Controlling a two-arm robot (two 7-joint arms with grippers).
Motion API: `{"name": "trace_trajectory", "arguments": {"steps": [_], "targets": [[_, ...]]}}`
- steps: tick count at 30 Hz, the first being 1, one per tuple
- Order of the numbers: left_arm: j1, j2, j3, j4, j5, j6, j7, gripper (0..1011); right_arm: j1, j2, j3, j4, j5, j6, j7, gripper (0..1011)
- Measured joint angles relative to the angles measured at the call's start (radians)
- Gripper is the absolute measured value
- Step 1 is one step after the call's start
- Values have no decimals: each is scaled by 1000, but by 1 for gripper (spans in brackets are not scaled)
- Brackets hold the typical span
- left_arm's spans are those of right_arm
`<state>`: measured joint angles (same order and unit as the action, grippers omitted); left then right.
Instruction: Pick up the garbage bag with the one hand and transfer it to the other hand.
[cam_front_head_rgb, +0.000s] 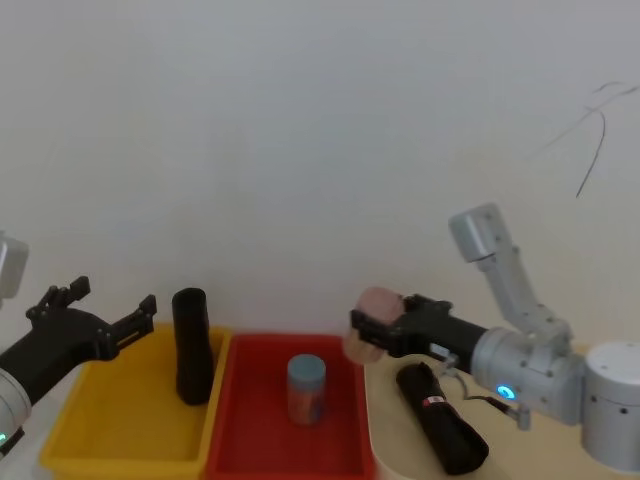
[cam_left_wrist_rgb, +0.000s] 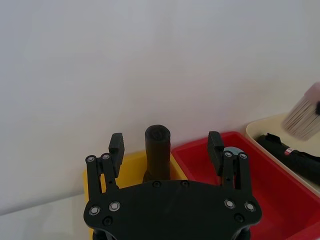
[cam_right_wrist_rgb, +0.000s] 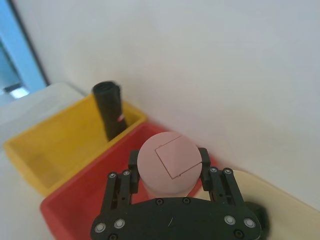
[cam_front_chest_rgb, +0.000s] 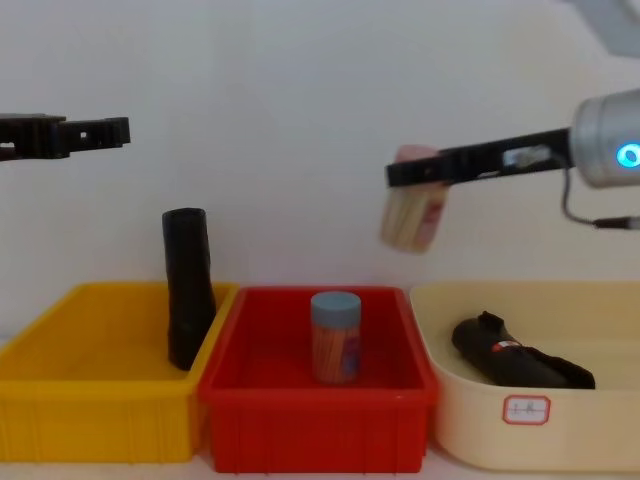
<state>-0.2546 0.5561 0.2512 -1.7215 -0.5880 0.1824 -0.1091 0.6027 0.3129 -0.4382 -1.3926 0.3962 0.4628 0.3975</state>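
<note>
garbage bag (cam_front_head_rgb: 442, 418) flat in cream bin (cam_front_chest_rgb: 600, 440); long axis diagonal

Head looks down, chest level, sharing three bins (cam_front_chest_rgb: 310, 400); wrist cameras close.

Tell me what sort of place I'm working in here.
Probably a lab sorting bench: a yellow plastic bin, red plastic bin and cream plastic tub stand side by side against a plain white wall.
</note>
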Motion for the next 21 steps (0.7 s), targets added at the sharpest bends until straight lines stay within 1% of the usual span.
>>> {"name": "trace_trajectory", "arguments": {"steps": [4,6,7,8,10,13,18,21], "targets": [[0,0,0,0,0,0,0,1002,-36,23,43,-54,11,12,-45,663],[0,0,0,0,0,0,0,1002,-53,33,61,-74,13,20,-68,663],[0,0,0,0,0,0,0,1002,-53,33,61,-74,13,20,-68,663],[0,0,0,0,0,0,0,1001,-65,41,75,-87,13,25,-83,663],[0,0,0,0,0,0,0,1002,-83,51,90,-100,13,35,-103,663],[0,0,0,0,0,0,0,1002,-107,63,111,-111,13,45,-132,663],[0,0,0,0,0,0,0,1002,-146,82,139,-109,4,63,-174,663],[0,0,0,0,0,0,0,1002,-159,89,148,-100,-1,67,-188,663]]}}
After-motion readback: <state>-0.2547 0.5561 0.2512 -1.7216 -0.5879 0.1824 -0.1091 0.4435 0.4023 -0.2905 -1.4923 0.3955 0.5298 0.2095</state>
